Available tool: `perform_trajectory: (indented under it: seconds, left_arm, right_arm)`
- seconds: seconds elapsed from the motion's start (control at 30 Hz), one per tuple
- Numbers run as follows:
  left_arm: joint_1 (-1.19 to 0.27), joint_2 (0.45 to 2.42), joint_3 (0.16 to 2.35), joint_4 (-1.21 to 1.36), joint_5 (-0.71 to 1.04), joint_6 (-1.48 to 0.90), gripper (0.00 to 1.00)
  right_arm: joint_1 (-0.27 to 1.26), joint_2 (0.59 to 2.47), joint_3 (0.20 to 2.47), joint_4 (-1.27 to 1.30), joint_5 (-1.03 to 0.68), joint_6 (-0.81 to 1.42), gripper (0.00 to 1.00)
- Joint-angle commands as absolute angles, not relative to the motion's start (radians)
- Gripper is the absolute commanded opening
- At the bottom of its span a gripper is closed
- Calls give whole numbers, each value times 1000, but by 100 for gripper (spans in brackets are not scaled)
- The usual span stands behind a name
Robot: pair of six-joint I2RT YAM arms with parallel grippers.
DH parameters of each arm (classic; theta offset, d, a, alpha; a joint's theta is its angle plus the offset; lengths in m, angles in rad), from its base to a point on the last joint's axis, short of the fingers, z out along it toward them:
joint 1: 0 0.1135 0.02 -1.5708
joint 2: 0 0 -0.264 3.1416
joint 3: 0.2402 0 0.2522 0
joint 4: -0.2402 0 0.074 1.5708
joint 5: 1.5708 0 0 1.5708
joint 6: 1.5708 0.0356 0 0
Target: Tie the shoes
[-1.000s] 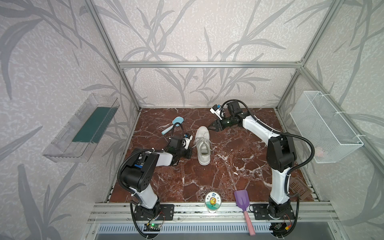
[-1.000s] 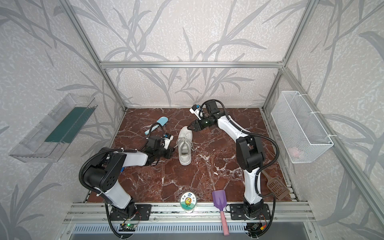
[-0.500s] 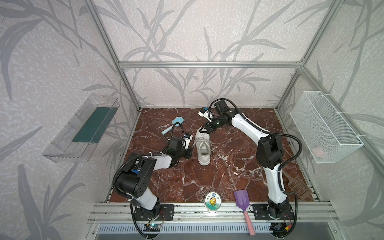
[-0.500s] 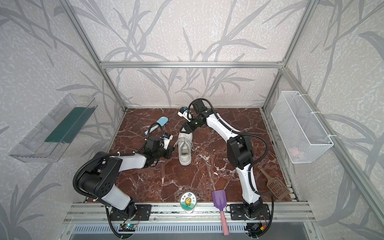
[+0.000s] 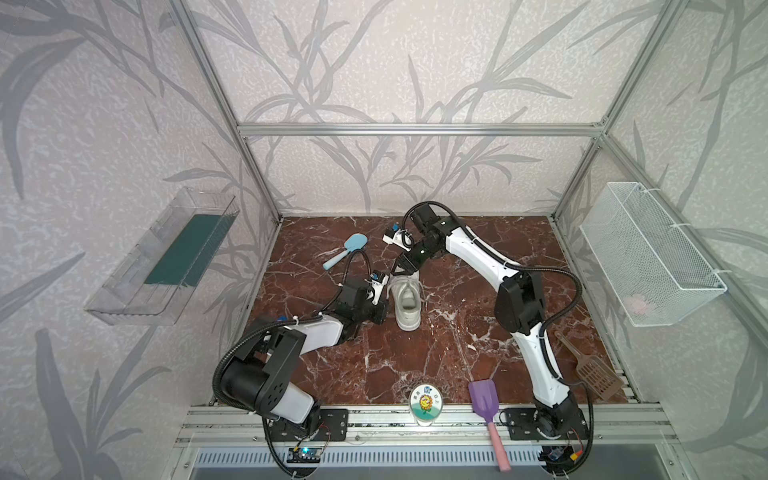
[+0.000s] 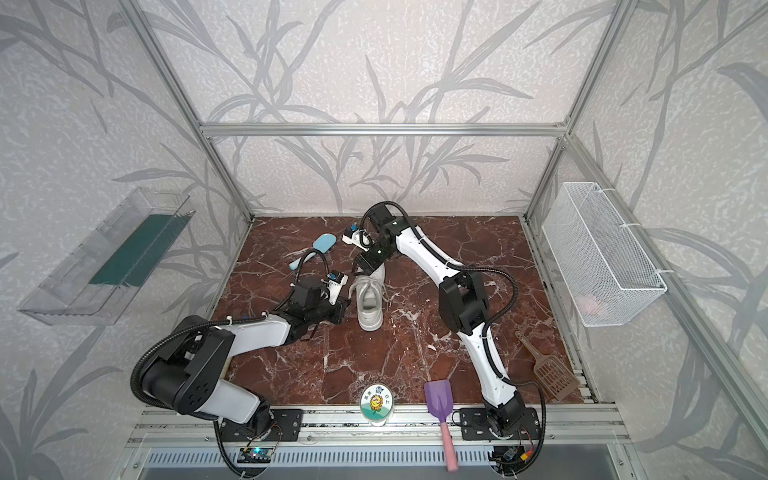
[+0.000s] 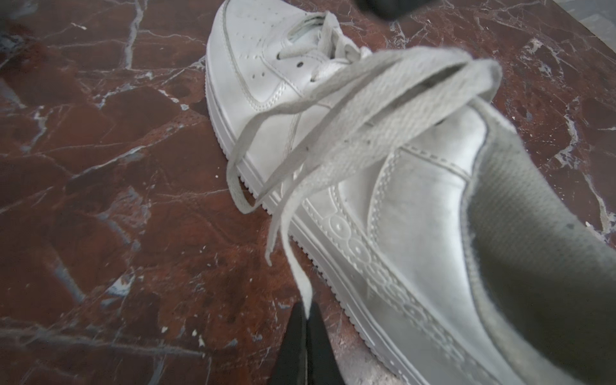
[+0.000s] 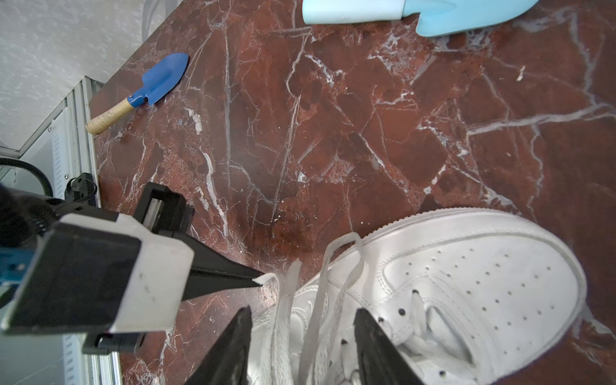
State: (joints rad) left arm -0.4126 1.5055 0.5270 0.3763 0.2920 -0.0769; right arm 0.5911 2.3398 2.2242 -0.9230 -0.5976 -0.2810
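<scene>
The shoe is a white low-top sneaker (image 5: pixel 406 305) (image 6: pixel 370 307) lying mid-floor with its toe toward the back wall. Loose flat white laces (image 7: pixel 383 110) loop over its side. My left gripper (image 7: pixel 306 311) (image 8: pixel 258 280) is beside the shoe's left flank, shut on the end of one lace. My right gripper (image 8: pixel 303 311) (image 5: pixel 401 266) hangs over the front of the shoe, jaws open. Lace strands (image 8: pixel 316 300) run between its fingers, and neither finger touches them.
A light blue scoop (image 5: pixel 347 249) (image 8: pixel 433 13) lies to the left of the shoe's toe. A blue trowel (image 8: pixel 156 83) is near the left wall. At the front edge are a round tin (image 5: pixel 424 403), a purple shovel (image 5: pixel 484 401) and a brown slotted scoop (image 5: pixel 590 370). A wire basket (image 5: pixel 648 253) hangs on the right wall.
My right arm has swung left and down from the back of the floor to over the shoe's toe, its jaws narrowing a little. The left gripper has stayed shut on the lace.
</scene>
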Motion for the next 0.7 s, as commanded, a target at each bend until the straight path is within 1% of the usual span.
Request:
perform_trajectory:
  seconds: [0.0, 0.1, 0.33, 0.43, 0.67]
  left_arm:
    - [-417, 1469, 508, 370, 277, -111, 0]
    - [-416, 1459, 505, 370, 296, -128, 0]
    - [-405, 1507, 513, 398, 330, -200, 0]
    - [-398, 1525, 523, 399, 364, -198, 0]
    - [-397, 1483, 495, 418, 360, -215, 0]
  right_arm:
    - [592, 2363, 2258, -960, -615, -267, 51]
    - [591, 2365, 2263, -954, -645, -256, 51]
    - [588, 2370, 2267, -966, -643, -253, 52]
    - [586, 2364, 2257, -971, -647, -263, 51]
    - [582, 2376, 2269, -1001, -637, -288, 50]
